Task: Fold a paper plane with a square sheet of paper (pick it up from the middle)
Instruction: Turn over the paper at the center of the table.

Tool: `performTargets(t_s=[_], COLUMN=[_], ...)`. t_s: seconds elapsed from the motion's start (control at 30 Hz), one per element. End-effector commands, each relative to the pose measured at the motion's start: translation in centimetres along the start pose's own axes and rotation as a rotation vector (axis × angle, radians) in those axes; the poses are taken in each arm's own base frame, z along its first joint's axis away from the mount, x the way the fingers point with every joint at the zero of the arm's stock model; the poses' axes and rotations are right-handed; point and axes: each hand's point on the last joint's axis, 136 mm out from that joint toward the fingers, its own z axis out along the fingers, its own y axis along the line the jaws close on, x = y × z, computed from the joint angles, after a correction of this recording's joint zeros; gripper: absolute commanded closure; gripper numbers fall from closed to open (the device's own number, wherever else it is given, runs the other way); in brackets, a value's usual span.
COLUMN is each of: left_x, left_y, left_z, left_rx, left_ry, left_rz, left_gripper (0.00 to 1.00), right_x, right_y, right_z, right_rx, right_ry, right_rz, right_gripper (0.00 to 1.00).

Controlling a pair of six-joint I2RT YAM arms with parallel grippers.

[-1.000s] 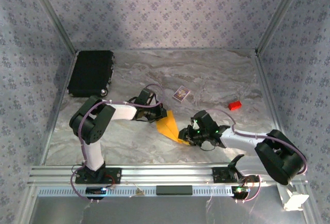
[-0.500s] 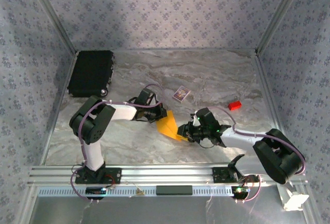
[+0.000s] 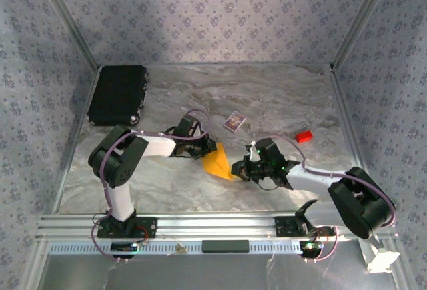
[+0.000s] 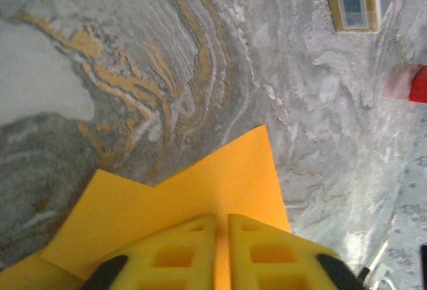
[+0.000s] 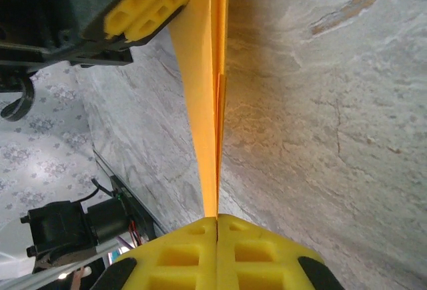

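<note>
The left end effector is starting to open over one edge of the folded orange paper; the right end effector is clamped tight on its opposite edge.

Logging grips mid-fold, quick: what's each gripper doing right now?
Left gripper: fingers starting to open over the folded paper.
Right gripper: fingers closed on the other end of the folded paper.

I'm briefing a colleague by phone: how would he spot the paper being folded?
On the grey marbled table, look between the two arms. The folded orange-yellow paper is pinched by the right gripper; unlike the small patterned card and the red block, it is gripped, not loose.
</note>
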Motion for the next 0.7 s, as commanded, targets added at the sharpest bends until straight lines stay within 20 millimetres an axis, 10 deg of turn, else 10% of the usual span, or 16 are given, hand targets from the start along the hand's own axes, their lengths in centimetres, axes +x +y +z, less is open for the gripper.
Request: performTargets(t_s=[0.0,0.2,0.47,0.67], left_x=[-0.4,-0.6,-2.0,-2.3], left_y=[-1.7,-2.7,-2.5,-3.2], left_z=[-2.1,-5.1,-8.6,-11.0], left_rx=[0.01,-0.056,-0.135,-0.16], left_ry=[-0.046,-0.12,-0.293,-0.352], left_rz=[0.03,0.089,0.127,0.23], left_gripper=[0.76,0.54,0.49,0.44], right_x=[-0.2,-0.4,-1.8,-2.5], right_y=[0.6,-0.9,0.3,0.2], right_z=[-1.0,-4.3,-14.1,-16.8], right_rx=[0.018,0.227,0.603,0.86], right_ry=[-0.005,-0.09,-0.303,-0.351], right_rz=[-0.059,-0.202,-0.401,-0.526], right_gripper=[0.97,0.98,0.99,1.0])
